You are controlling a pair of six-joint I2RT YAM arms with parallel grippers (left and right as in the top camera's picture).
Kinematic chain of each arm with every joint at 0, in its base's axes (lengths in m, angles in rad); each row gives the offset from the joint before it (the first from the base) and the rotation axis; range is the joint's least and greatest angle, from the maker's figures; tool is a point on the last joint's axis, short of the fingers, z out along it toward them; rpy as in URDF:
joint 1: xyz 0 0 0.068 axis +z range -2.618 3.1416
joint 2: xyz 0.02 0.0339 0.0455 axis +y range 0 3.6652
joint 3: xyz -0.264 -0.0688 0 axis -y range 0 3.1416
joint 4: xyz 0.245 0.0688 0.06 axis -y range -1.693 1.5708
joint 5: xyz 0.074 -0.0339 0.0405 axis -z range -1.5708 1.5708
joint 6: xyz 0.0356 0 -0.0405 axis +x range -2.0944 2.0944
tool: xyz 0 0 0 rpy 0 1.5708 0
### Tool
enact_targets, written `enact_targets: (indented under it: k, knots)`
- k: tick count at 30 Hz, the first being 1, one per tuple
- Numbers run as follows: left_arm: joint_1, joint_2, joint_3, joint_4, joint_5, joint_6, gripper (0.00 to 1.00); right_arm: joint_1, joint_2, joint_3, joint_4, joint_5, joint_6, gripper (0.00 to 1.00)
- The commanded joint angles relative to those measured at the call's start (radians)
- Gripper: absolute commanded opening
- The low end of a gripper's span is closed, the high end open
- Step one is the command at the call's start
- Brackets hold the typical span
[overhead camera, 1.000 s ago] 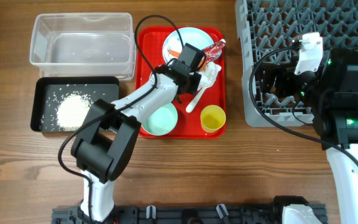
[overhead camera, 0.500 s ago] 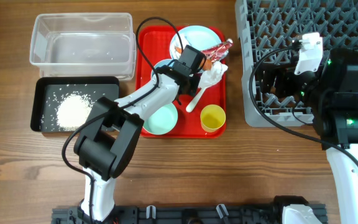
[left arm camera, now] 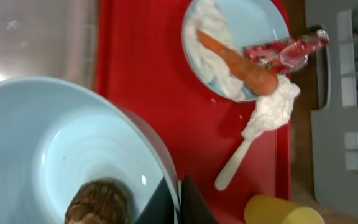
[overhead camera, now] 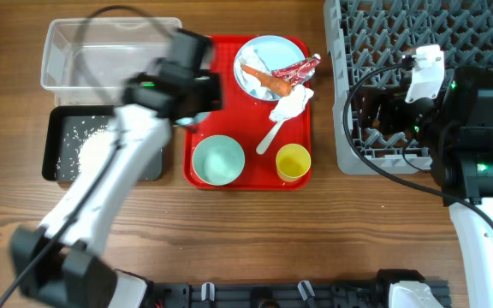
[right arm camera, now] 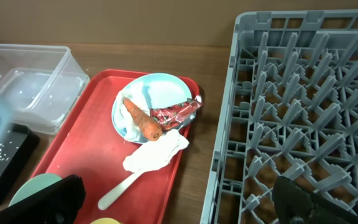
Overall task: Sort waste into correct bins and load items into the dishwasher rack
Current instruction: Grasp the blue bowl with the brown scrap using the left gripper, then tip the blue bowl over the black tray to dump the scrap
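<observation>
Reaches up from the near left edge with the white-and-black left arm (overhead camera: 101, 188), motion-blurred, left gripper (left arm camera: 178, 194) clamped on the rim of a pale blue round bowl (left arm camera: 55, 143). Holds the right arm (overhead camera: 473, 145) bent at the right side, right gripper (right arm camera: 176, 202) spread wide.

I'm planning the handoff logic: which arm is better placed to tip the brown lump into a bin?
Left. The left gripper grips the rim of the blue bowl with the brown lump inside, close to the clear tub and black tray. The right gripper is open, over the rack.
</observation>
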Motion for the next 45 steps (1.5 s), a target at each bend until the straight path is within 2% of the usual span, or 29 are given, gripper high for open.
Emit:
enact_targets:
  k: [1,5,12,19,22,23,24,30,37,40,44,45]
  knots:
    - [0.19,-0.039,0.009,-0.142,0.215,-0.008,0.04,0.003,0.003,0.024,0.003,0.002,-0.003,1.0]
    - [0.381,-0.034,-0.056,-0.21,0.459,0.119,0.04,0.003,0.003,0.024,0.004,0.002,-0.002,1.0]
    - [0.658,-0.032,-0.246,-0.149,0.853,0.355,0.04,0.003,0.003,0.024,0.008,0.002,-0.002,1.0]
    - [0.882,0.003,-0.449,0.189,1.258,0.366,0.04,0.003,0.003,0.024,0.01,0.002,0.0,1.0]
    - [0.934,0.032,-0.479,0.235,1.381,0.367,0.04,0.003,0.003,0.024,0.009,0.002,0.001,0.99]
    - [0.959,0.049,-0.479,0.243,1.492,0.367,0.04,0.003,0.003,0.024,0.009,0.002,0.001,1.0]
    - [0.967,0.054,-0.479,0.253,1.53,0.356,0.04,0.003,0.003,0.024,0.01,0.002,0.001,1.0]
    - [0.967,0.055,-0.479,0.231,1.53,0.256,0.04,0.003,0.003,0.024,-0.002,0.002,0.002,1.0]
    - [0.945,0.041,-0.46,0.238,1.522,0.257,0.04,0.003,0.003,0.024,-0.002,0.002,0.0,1.0]
    - [0.831,-0.032,-0.378,0.238,1.402,0.253,0.04,0.003,0.003,0.024,-0.001,0.002,0.0,1.0]
    - [0.575,-0.126,-0.221,0.262,1.015,0.166,0.04,0.003,0.003,0.024,-0.002,0.002,0.0,1.0]
    - [0.481,-0.138,-0.183,0.267,0.859,0.154,0.04,0.003,0.003,0.024,-0.002,0.002,0.001,1.0]
